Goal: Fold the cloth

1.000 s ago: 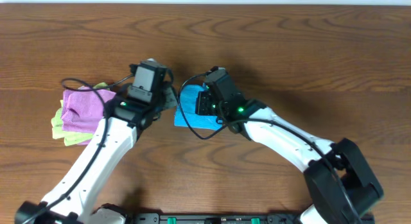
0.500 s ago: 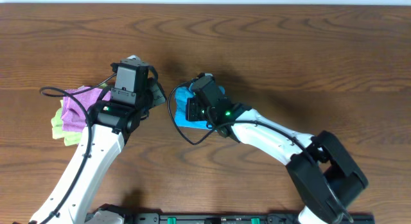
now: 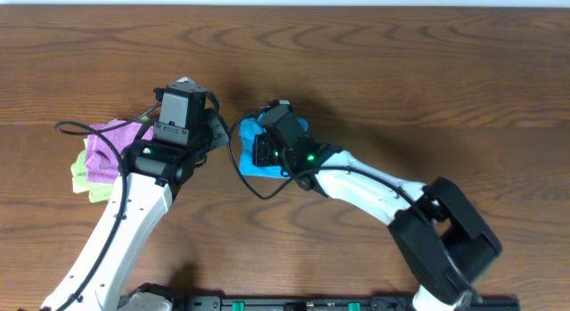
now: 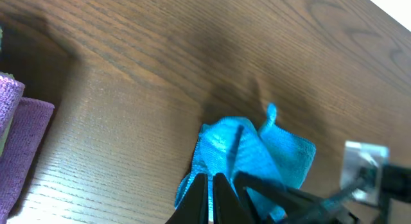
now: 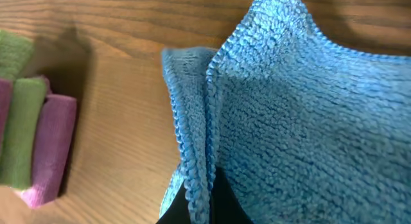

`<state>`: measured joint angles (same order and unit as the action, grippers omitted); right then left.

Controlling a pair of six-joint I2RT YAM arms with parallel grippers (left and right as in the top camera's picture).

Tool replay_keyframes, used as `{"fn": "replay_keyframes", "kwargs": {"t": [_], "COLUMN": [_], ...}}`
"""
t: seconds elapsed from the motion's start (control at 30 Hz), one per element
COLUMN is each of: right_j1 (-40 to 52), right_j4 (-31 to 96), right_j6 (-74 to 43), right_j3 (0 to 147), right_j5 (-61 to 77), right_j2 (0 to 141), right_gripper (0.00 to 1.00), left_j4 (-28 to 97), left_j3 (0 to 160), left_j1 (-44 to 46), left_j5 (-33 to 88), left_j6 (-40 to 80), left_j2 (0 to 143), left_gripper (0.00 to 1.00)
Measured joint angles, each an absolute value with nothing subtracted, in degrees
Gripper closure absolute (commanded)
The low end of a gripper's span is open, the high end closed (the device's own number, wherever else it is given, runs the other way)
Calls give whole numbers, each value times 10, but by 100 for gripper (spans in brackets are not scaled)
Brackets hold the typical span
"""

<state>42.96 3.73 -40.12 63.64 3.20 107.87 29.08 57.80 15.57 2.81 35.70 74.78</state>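
Lying rumpled, nubby blue cloth (image 5: 289, 121) tops woodgrain table (image 5: 115, 31).

reaching up from the near left corner with the white-shelled left arm (image 3: 134, 213), slanted rightward, black wrist block at the far end. holding the dark two-finger left pincer (image 4: 210, 197) pressed almost closed, a thin slit between the fingers, nothing seen in it. bending the white right arm (image 3: 374, 184) at a bulky black joint low on the right, forearm stretched leftward. clamping the dark right pincer (image 5: 200, 206) tight on a doubled edge of the fuzzy blue cloth (image 5: 289, 121). keeping both pincers near each other, apart.
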Motion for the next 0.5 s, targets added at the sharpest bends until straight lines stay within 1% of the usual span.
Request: {"fn": "replay_keyframes", "kwargs": {"t": [0.27,0.3,0.37,0.43,0.5], "right_j1": [441,444,450,453,456], "right_j4": [80,85,90,92,99], "right_j6": [-399,-398,-393,-392,-389], "right_j3": [711,718,725,728,728], "right_j5": [32,32,32,32,32], "right_j2": [1144,1148,1149,1149,1149], "right_gripper": [99,95,77,73,60], "left_j4": [292,292,292,292,292], "left_j3": [578,578,578,578,578], "left_j1": [156,156,156,156,155], "left_j5": [28,28,28,28,28], "left_j6": [357,357,357,357,357], "left_j2": [740,740,740,740,740], "left_gripper": [94,94,94,94,94]}}
